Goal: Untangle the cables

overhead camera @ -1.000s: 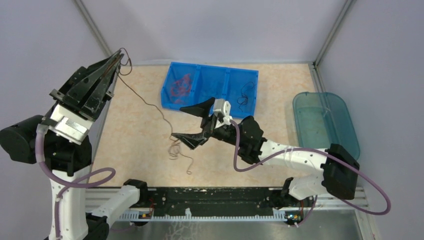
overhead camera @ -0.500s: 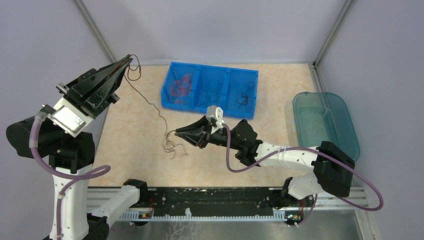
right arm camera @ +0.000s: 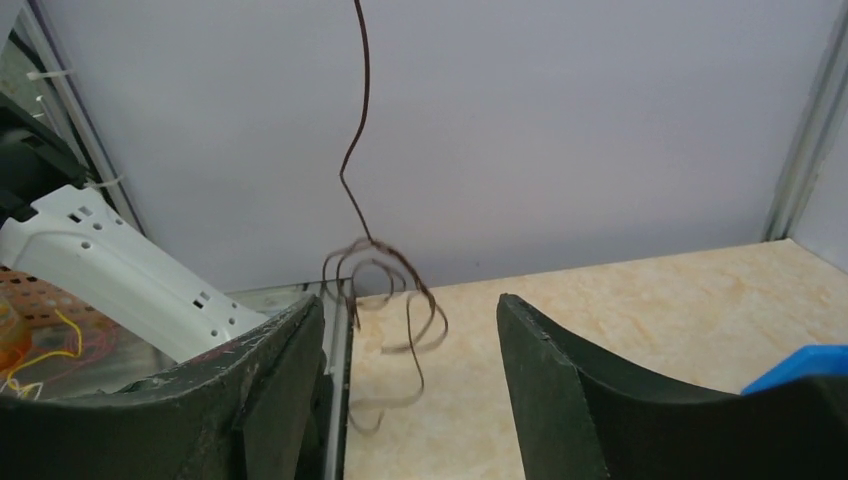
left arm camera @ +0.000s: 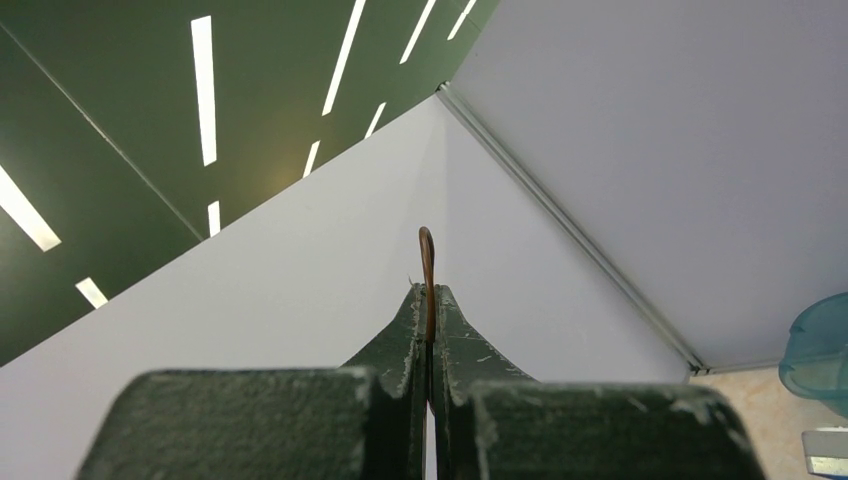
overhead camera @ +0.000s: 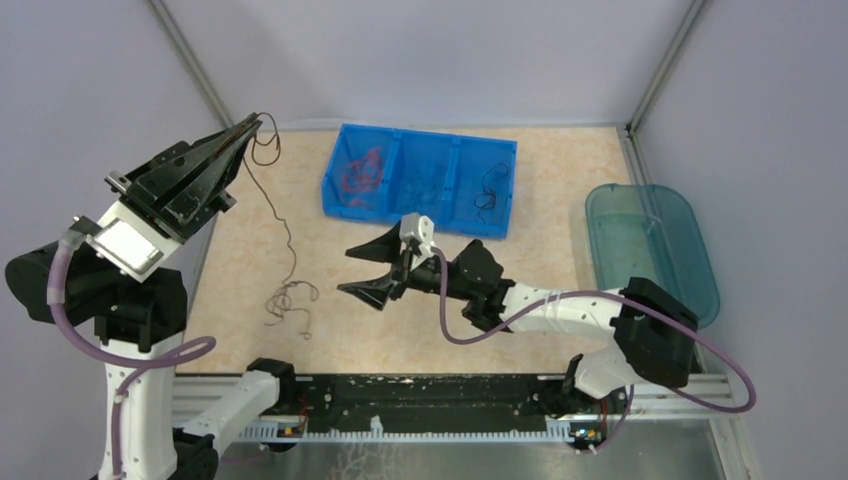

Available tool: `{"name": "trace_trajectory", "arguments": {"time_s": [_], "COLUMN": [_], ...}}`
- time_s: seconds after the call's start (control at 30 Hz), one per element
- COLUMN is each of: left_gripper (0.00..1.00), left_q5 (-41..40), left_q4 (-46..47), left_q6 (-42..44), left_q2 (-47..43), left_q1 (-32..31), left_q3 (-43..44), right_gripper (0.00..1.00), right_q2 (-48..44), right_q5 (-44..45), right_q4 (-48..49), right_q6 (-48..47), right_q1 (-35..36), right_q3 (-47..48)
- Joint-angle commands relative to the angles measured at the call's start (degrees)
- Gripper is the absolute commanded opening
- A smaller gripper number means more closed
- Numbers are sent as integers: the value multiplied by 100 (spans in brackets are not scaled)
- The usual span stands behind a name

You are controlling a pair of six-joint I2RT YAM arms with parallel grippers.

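**A:** What does the overhead view show?

**B:** The left gripper (overhead camera: 252, 127) is raised over the far-left corner of the table (overhead camera: 560, 200), its jaws pressed together on the top end of a thin brown cable (overhead camera: 288, 298). The cable hangs down in kinks and ends in a small coil toward the near-left part of the table. The right gripper (overhead camera: 343, 270) sits just right of that coil and apart from it, jaws spread, holding nothing.

**A:** And the other cables?

**B:** They lie in the blue bin (overhead camera: 470, 226) by the far edge. There are red cables (overhead camera: 360, 172) in its left compartment and a black cable (overhead camera: 490, 192) in its right one. What lies in the middle one is too faint to tell. A teal tray (overhead camera: 645, 250) stands at the right edge.

**A:** The left wrist view?

**B:** The left gripper (left arm camera: 431, 300) points up at the wall. The brown cable (left arm camera: 428, 260) is pinched in the seam between the jaws, and a short curl of it pokes out above the tips.

**A:** The right wrist view?

**B:** The right gripper (right arm camera: 410, 303) stands wide apart. The brown cable (right arm camera: 375, 245) drops from above into the gap beyond the jaws, touching neither, and its coil dangles down to the table's left edge.
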Motion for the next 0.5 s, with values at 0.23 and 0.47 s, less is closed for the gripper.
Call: {"name": "trace_trajectory", "arguments": {"time_s": [0.23,0.47], "left_gripper": [0,0], "left_q5": [32,-266], "left_q4": [-69,-617], "left_q6": [-3,554], "left_q2": [-171,-473], "left_q1": [32,32], "left_q3": [-72,-516], "right_gripper": [58,0], "right_q2": [554,-13], "right_q5": [-402,427], "right_q4": [449,-337], "right_q6": [127,-319], "right_q1": [293,217], "right_q3": [817,362]}}
